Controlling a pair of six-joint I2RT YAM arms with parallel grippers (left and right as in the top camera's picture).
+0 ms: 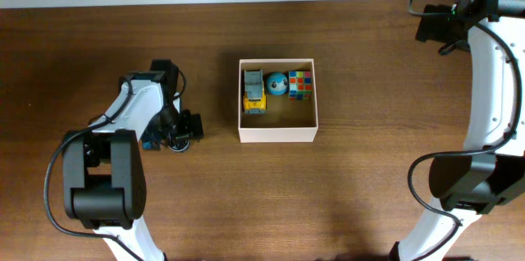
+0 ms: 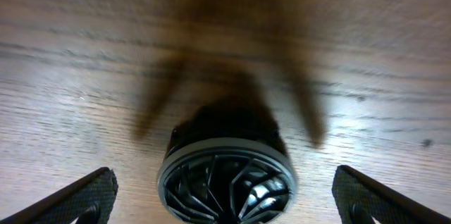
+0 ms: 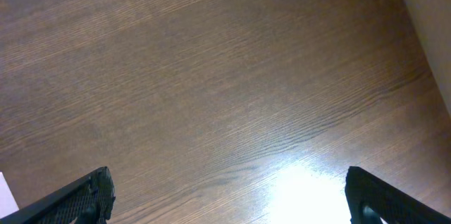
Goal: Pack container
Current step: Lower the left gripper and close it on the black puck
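The container [image 1: 277,135], a square white box with a tan inside, stands at the table's middle. In it lie a yellow toy truck [image 1: 254,93], a blue ball [image 1: 276,84] and a colour cube [image 1: 300,84]. Left of the box my left gripper [image 1: 184,129] hangs low over the table, open. In the left wrist view a black round ribbed toy [image 2: 211,189], like a wheel, sits on the wood between the spread fingers [image 2: 91,192] of that gripper [image 2: 224,173], touching neither. My right gripper [image 1: 435,26] is at the far right corner, open over bare wood [image 3: 229,175].
The brown wooden table [image 1: 377,130] runs to a pale wall along the far edge. The right arm's base [image 1: 463,183] stands at the right, the left arm's base [image 1: 102,183] at the front left.
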